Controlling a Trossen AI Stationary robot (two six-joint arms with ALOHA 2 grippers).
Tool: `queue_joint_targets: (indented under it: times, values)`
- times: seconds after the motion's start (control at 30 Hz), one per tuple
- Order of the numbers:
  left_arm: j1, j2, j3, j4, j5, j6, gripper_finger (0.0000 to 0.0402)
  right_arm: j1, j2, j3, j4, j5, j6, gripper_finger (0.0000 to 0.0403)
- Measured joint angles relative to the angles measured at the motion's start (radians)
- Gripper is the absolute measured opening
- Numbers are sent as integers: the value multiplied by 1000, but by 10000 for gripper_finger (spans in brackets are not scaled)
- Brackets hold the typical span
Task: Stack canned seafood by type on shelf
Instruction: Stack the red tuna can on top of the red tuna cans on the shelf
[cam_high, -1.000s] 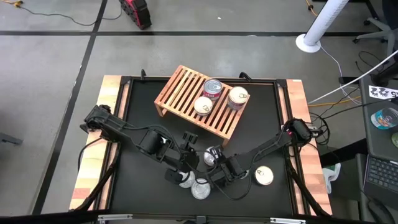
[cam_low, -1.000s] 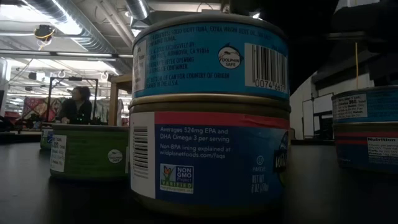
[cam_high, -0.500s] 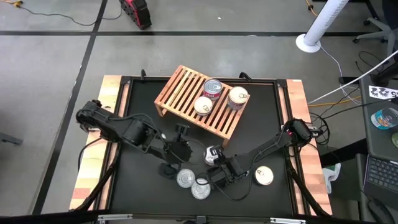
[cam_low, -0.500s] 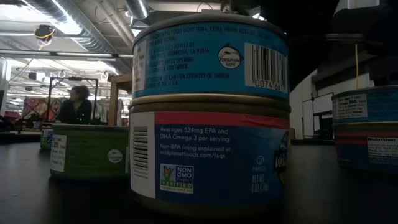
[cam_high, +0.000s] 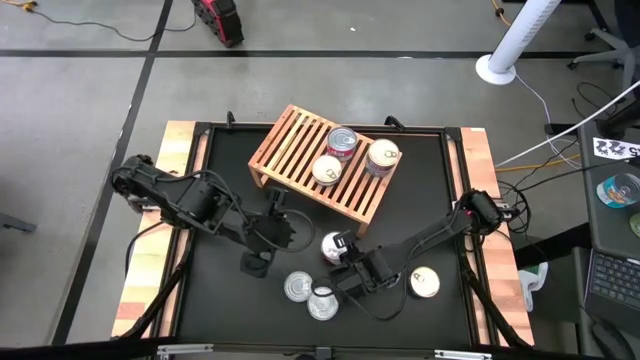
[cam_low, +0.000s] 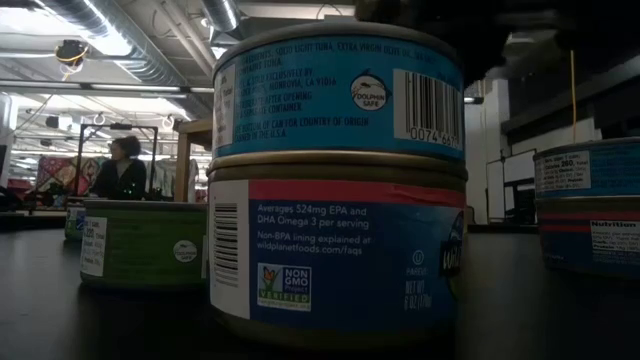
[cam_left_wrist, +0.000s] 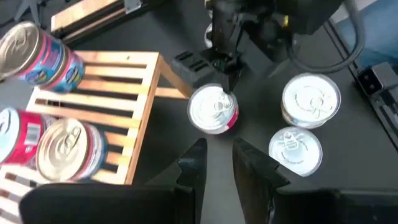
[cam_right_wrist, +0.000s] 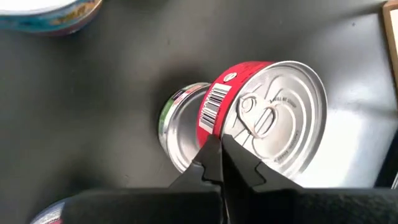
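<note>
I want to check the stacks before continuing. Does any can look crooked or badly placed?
Yes. By the shut right gripper, the red can seems to sit off-centre on a green-labelled can, overhanging it.

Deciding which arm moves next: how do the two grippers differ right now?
Left gripper is open and empty; right gripper is shut. Left sits back from the red can; right's tips are at its lid. Both point toward that can.

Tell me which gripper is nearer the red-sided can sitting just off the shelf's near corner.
Right. The right gripper, shut, has its fingertips against the red-sided can. The left gripper stands apart from it, on its other side.
</note>
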Motion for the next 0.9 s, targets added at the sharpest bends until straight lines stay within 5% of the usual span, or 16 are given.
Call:
queue_joint_targets:
  times: [0.33,0.9]
  values:
    - [0,-6,0,-134,-4,-69,72,-24,0,107,-21,-1,-69,0]
    - [0,-6,0,-238,-4,-166,72,-52,-1,514,-274,15,-199,0]
